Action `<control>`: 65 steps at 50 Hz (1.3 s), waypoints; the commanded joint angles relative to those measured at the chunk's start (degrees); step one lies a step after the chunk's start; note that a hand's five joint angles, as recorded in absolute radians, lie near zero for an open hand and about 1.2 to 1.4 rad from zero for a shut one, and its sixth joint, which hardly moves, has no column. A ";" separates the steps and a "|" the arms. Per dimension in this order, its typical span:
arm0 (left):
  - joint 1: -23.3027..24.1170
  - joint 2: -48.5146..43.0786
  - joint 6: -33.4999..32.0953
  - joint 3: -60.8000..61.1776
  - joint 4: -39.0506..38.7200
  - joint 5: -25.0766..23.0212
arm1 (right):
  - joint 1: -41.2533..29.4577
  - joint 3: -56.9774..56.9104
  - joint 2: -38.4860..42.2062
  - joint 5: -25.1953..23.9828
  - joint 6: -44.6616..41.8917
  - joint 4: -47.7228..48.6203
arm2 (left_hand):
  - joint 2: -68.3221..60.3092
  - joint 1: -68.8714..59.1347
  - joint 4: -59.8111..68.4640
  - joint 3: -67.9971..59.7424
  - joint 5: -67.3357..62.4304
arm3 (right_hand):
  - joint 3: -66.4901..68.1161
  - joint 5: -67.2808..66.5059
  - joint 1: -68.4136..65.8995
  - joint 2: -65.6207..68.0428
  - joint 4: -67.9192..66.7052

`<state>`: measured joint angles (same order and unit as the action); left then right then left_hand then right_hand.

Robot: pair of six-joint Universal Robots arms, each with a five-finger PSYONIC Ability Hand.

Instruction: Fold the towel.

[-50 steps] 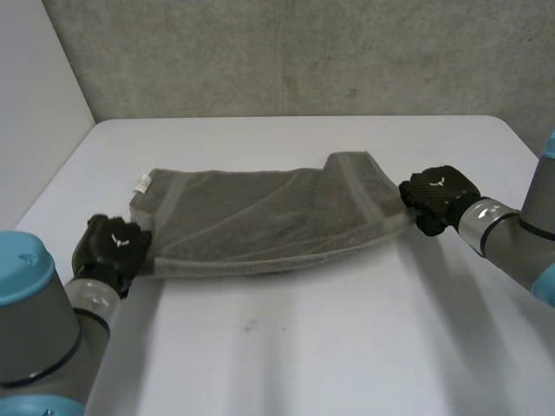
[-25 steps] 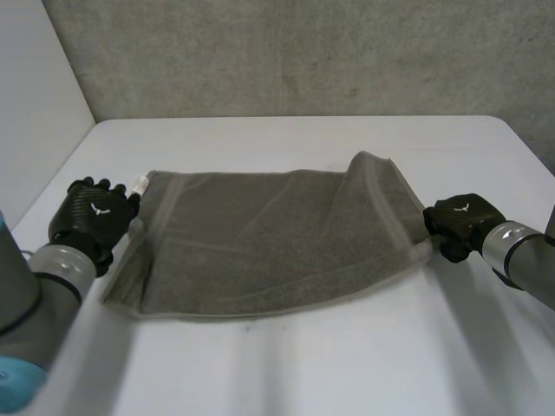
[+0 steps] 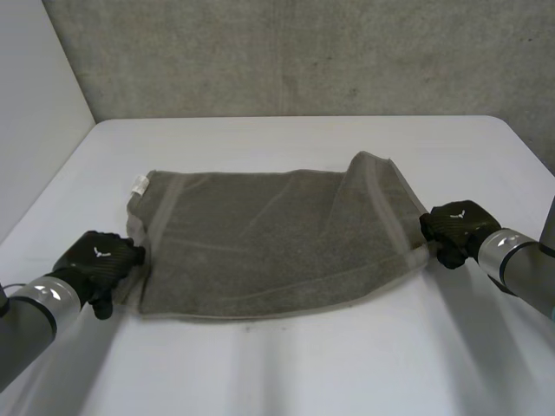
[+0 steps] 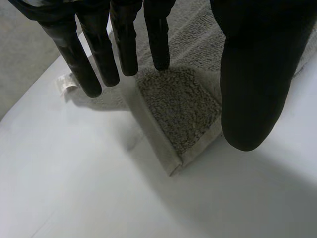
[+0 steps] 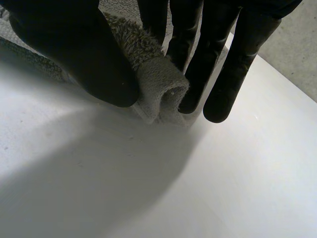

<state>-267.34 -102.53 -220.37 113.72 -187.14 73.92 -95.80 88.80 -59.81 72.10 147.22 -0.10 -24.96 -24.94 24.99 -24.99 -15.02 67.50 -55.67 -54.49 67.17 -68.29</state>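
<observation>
Head view: grey terry-cloth towel lay spread on white tabletop; left robot hand at its near left corner, right robot hand at its right edge.
Left wrist view: left robot hand was open, fingers straight over that corner.
Right wrist view: right robot hand pinched the rolled towel edge.

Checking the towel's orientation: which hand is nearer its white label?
Left. The left hand is over the towel corner at the label end; the right hand pinches the opposite end.
</observation>
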 commanded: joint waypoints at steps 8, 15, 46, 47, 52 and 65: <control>-0.12 -6.45 0.03 -0.70 -4.03 -1.41 | -0.17 1.20 0.05 0.15 -1.94 0.89 | -15.70 -15.73 15.67 -15.67 -15.64 | 12.50 -14.33 -25.51 12.83 -11.71; -0.03 -7.59 0.11 -1.49 -6.84 -1.76 | -0.17 1.29 0.05 0.24 -2.38 0.89 | -38.70 -38.72 38.67 -38.67 -38.64 | 12.50 -14.33 -25.51 12.83 -11.71; 0.06 13.76 -4.19 -3.77 23.75 10.37 | -0.70 -2.23 -13.75 10.43 -26.64 -38.58 | -55.04 -55.06 55.01 -55.01 -54.98 | 12.50 -14.33 -25.51 12.83 -11.71; 0.32 13.94 -5.76 -3.51 24.18 10.72 | -0.79 -2.23 -13.49 10.95 -26.64 -38.66 | -55.04 -55.06 55.01 -55.01 -54.98 | 12.50 -14.33 -25.51 12.83 -11.71; 0.85 11.74 -8.06 -3.86 23.13 10.54 | -1.41 -2.14 -11.64 11.22 -26.64 -38.66 | -55.04 -55.06 55.01 -55.01 -54.98 | 12.50 -14.33 -25.51 12.83 -11.71; 6.91 -9.86 -7.53 -27.02 17.51 11.33 | -7.03 -20.30 1.71 15.09 -21.82 -35.08 | -55.04 -55.06 55.01 -55.01 -54.98 | 12.50 -14.33 -25.51 12.83 -11.71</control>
<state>-263.23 -104.50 -228.64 99.72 -168.73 84.94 -101.68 78.18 -62.34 85.68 121.93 -37.99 -69.71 -67.13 69.74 -69.55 -59.38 67.50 -55.89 -54.49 67.17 -68.31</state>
